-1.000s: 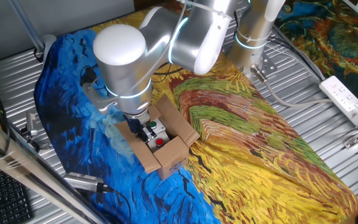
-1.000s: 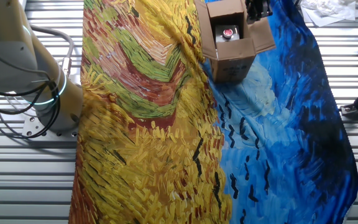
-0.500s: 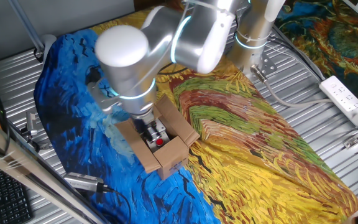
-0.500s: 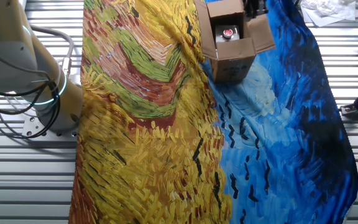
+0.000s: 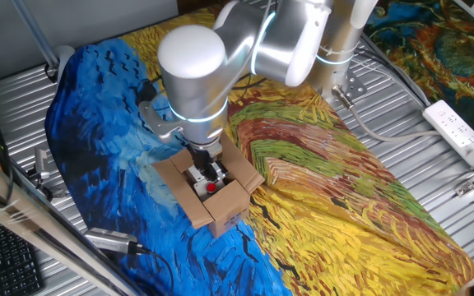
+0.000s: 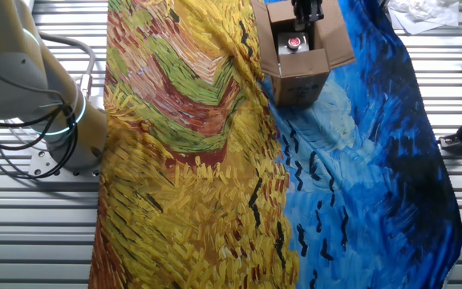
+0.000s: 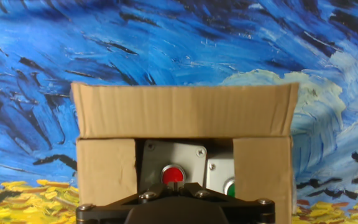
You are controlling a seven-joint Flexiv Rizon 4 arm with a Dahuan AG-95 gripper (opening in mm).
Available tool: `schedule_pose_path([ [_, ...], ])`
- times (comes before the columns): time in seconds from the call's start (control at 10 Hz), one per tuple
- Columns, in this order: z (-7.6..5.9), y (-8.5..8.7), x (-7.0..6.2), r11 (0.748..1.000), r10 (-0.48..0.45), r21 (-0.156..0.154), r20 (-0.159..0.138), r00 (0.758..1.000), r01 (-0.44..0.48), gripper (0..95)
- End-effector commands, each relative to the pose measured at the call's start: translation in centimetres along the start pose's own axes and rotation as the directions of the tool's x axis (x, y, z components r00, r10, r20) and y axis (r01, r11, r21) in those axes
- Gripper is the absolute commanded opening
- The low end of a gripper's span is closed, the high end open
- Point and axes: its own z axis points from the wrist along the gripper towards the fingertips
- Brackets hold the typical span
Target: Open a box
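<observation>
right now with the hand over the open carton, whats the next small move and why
Probably lift the hand straight up. The box already has its flaps folded out, and the grey unit with its red button shows inside, so nothing seems left to open.

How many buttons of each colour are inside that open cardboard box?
Red round button: 1
Green round button: 1, partly hidden in the hand view
Total: 2, on two separate grey units inside the brown cardboard box
</observation>
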Motion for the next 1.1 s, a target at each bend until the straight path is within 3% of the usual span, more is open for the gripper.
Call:
schedule_pose_path([
  [0.1, 0.3, -0.1, 0.2, 1.000, -0.001, 0.003, 0.008, 1.000, 0.000, 0.0],
  [1.1, 2.1, -0.9, 0.6, 0.999, -0.028, 0.026, 0.017, 0.999, 0.028, 0.0],
])
